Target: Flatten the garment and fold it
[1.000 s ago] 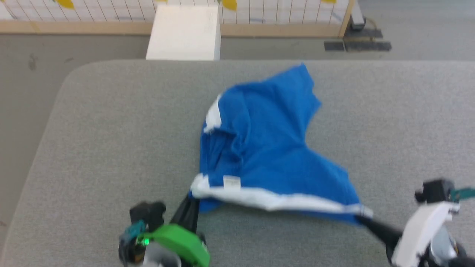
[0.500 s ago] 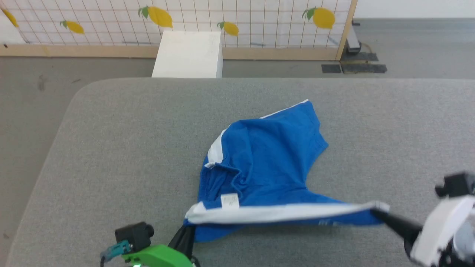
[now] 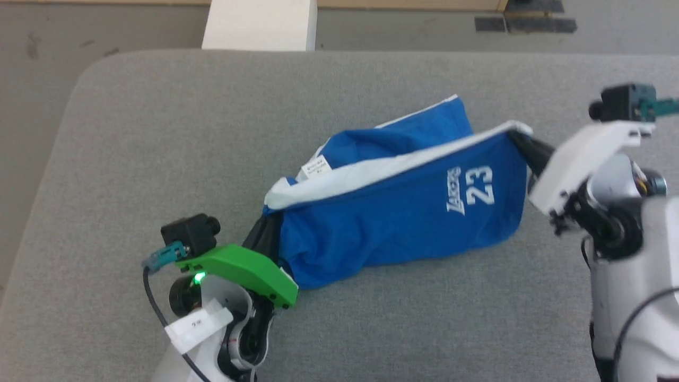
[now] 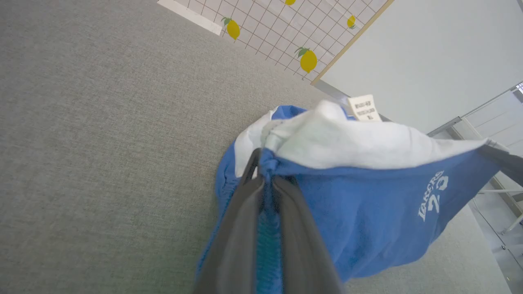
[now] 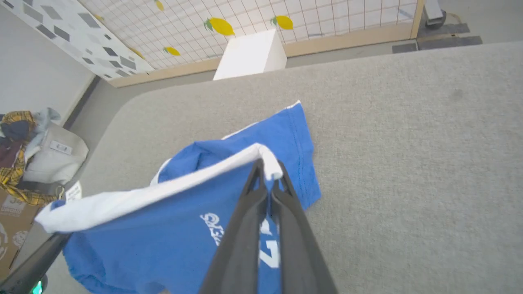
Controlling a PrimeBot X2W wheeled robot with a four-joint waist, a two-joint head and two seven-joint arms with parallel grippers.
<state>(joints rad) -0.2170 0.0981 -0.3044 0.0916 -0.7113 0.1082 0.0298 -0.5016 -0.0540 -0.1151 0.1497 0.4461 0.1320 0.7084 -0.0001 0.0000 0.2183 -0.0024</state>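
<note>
Nearest the robot, left gripper (image 3: 263, 225) was clamped on the garment (image 3: 403, 223) at one end of its white side stripe. Right gripper (image 3: 519, 136), further out, pinched the other end. Cloth was stretched between them, "LAKERS 23" lettering (image 3: 472, 188) facing the head camera, lower part resting on the grey table (image 3: 159, 132). One leg (image 3: 424, 124) lay behind. White box (image 3: 260, 24) stood past the far edge.

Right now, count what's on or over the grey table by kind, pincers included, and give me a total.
Blue shorts: 1
Pincers: 2 (left pincer, right pincer, each shut on the shorts)
Total: 3
</note>
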